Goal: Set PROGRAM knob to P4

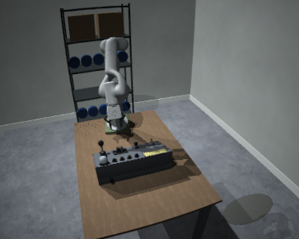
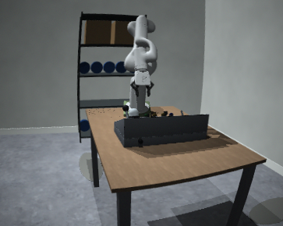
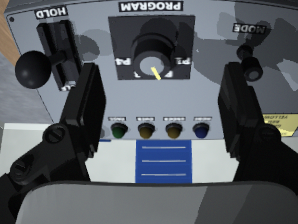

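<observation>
The dark grey console point(image 1: 132, 165) point(image 2: 162, 128) stands across the middle of the wooden table point(image 1: 155, 202) point(image 2: 166, 164). In the wrist view the black PROGRAM knob point(image 3: 154, 48) point(image 1: 119, 149) sits under its label, and its yellow pointer point(image 3: 156, 74) points down and slightly right. My gripper point(image 3: 161, 80) point(image 2: 142, 93) is open and empty. It hangs above the console, with one finger on each side of the knob and clear of it. A HOLD lever with a black ball point(image 3: 33, 70) point(image 1: 100, 143) stands to the left. A row of small buttons point(image 3: 160, 129) lies below the knob.
A small toggle point(image 3: 250, 67) stands right of the knob, beside a yellow label point(image 1: 155, 153). The arm's base sits on a green plate point(image 1: 109, 130) at the table's far edge. A black shelf point(image 1: 68, 70) point(image 2: 81, 78) with boxes and blue balls stands behind the table.
</observation>
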### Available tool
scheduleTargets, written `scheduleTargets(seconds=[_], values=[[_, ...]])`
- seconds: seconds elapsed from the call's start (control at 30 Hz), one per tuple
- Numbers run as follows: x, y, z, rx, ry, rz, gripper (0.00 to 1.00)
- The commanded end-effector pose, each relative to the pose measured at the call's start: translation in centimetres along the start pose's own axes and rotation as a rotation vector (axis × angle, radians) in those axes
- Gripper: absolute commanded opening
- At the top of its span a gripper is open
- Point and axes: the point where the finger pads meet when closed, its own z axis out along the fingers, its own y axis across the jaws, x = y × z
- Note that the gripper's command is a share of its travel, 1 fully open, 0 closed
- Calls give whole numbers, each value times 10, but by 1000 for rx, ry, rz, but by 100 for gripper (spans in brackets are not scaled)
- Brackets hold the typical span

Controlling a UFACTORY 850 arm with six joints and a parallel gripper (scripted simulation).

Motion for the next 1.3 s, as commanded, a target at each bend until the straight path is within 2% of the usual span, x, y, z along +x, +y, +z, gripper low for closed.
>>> scheduleTargets(seconds=[0.0,0.33,0.7,0.97,1.2,1.27], values=[[-1,0,0,0,-1,0,76],[0,-6,-1,13,0,28,76],[5,-34,-4,80,5,171,76],[22,-85,-14,208,4,445,76],[57,-146,-39,385,-18,810,76],[57,-146,-39,385,-18,810,76]])
